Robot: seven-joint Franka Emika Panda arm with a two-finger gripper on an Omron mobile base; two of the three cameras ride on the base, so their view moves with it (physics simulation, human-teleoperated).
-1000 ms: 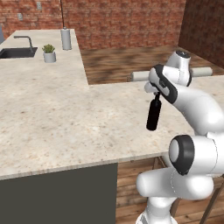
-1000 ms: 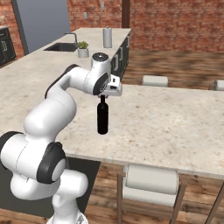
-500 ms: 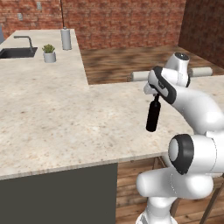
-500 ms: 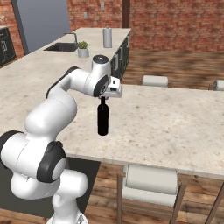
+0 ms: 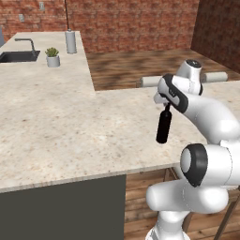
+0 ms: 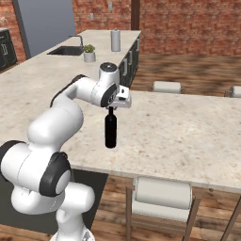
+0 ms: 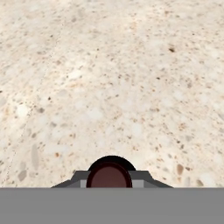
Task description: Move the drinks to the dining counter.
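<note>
The tall black wine bottle (image 5: 163,129) stands upright over the dining counter (image 5: 70,126), near its front edge. My gripper (image 5: 166,107) is shut on the bottle's neck from above. From the right base view, the wine bottle (image 6: 110,132) hangs under my gripper (image 6: 111,109), with its base at or just above the speckled counter (image 6: 188,132); I cannot tell if it touches. Looking down from the hand, the bottle's round dark red top (image 7: 109,176) sits between my fingers (image 7: 78,179). The other drinks are out of view.
Pale cushioned stools line the counter: one in front (image 6: 162,193), others on the far side (image 6: 167,86) (image 5: 150,81). On the back counter arm are a sink (image 5: 16,56), a small potted plant (image 5: 53,57) and a grey canister (image 5: 71,42).
The bottle and my gripper have sunk slightly toward the counter. Nothing else has moved.
</note>
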